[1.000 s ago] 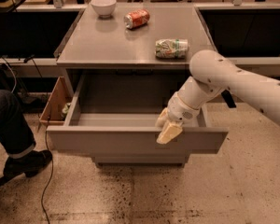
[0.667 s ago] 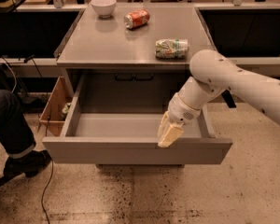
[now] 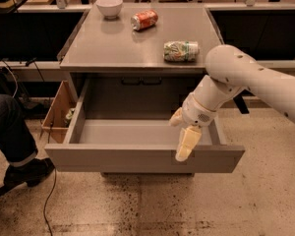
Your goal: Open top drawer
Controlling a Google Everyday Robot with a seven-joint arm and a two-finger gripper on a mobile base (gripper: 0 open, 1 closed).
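Observation:
The top drawer (image 3: 137, 159) is a wide plain grey front without a handle. It stands pulled far out of the grey cabinet, and its broad shallow tray (image 3: 128, 131) shows bare inside. My gripper (image 3: 183, 141), cream-coloured at the end of the white arm, is at the right part of the drawer's front wall. It reaches down over the top rim from inside the tray, and its tip overlaps the front face. The lower drawer fronts are hidden behind the open drawer.
On the cabinet top (image 3: 113, 48) stand a white bowl (image 3: 109, 6), an orange can (image 3: 144, 19) and a green can (image 3: 181, 51), both cans lying down. A cardboard box (image 3: 56, 113) and a seated person's leg (image 3: 10, 136) are at the left, with cables on the floor.
The drawer has slid further out towards the camera. My gripper has moved up a little and opened wider.

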